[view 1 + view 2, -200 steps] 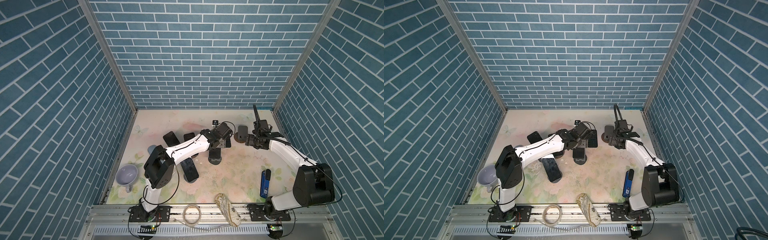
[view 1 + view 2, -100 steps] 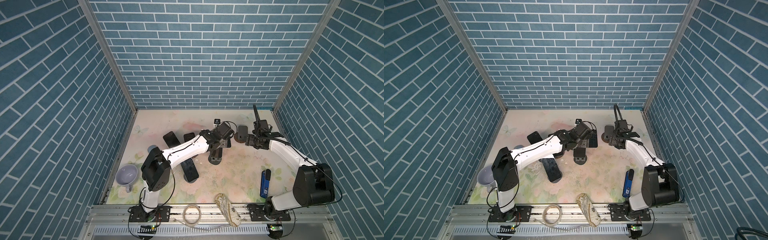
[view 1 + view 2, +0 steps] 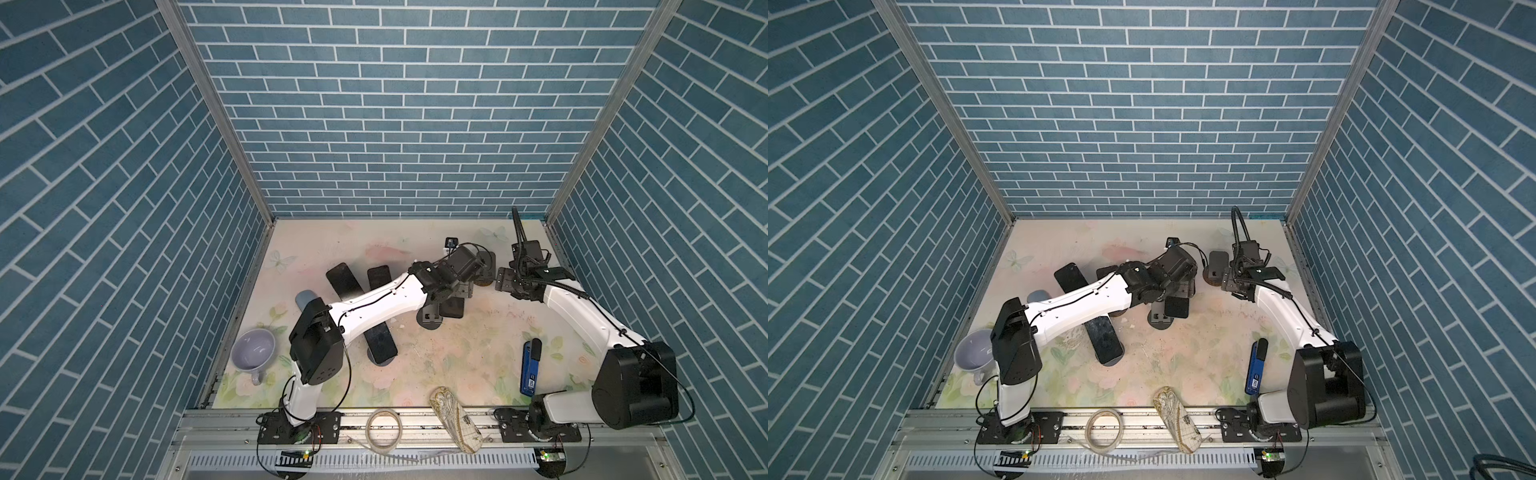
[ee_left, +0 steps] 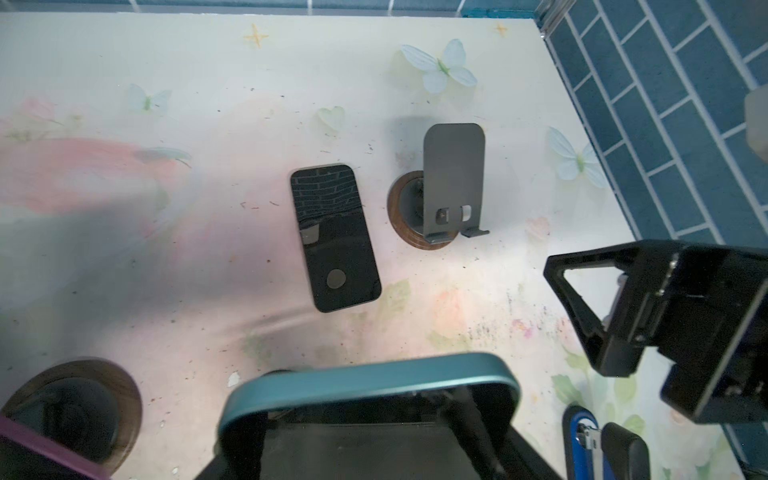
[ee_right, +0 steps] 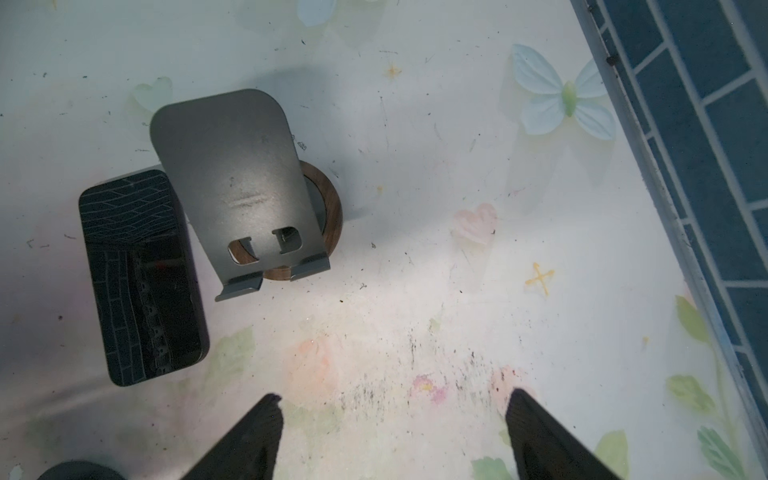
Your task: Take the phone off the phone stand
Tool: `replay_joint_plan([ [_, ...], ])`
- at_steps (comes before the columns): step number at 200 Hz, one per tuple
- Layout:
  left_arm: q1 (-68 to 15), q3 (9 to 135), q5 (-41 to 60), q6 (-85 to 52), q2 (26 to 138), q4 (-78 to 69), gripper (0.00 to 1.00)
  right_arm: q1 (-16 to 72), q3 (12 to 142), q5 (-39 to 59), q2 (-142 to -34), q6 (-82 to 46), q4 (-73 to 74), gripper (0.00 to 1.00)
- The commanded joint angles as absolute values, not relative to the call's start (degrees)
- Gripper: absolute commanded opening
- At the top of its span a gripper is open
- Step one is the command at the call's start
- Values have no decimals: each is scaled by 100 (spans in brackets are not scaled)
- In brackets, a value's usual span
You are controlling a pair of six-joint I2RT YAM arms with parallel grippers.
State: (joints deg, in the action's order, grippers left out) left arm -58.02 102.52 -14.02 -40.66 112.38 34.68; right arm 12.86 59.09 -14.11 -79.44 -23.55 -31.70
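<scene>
My left gripper (image 4: 361, 428) is shut on a teal-edged phone (image 4: 365, 378), whose top edge runs across the jaws in the left wrist view. In both top views this dark phone (image 3: 452, 308) hangs beside the right of a black phone stand (image 3: 430, 319) with a round base. I cannot tell whether the two touch. My right gripper (image 5: 395, 397) is open over bare table, just short of an empty grey stand (image 5: 232, 187) on a wooden disc. In a top view the right gripper (image 3: 505, 284) sits right of the left wrist.
A black phone (image 5: 141, 278) lies flat beside the empty grey stand. Other dark phones (image 3: 345, 282) (image 3: 380, 345) rest on stands under the left arm. A lilac mug (image 3: 253, 353) sits front left, a blue device (image 3: 530, 368) front right, a patterned pouch (image 3: 457, 419) on the front rail.
My left arm has shifted a little, carrying the held phone slightly to the right of the black stand. The right arm has moved a little too.
</scene>
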Motion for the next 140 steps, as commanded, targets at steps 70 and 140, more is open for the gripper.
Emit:
replay_joint_plan([
  [70,-6002,10902,-523,-4852,12250,3501,56,1300,5558,-1859,-7355,-2355,-3435,86],
  [140,-6002,11726,-172,-5060,13108,4215,58,1301,5431,-1970,-7216,-2320,-3414,86],
])
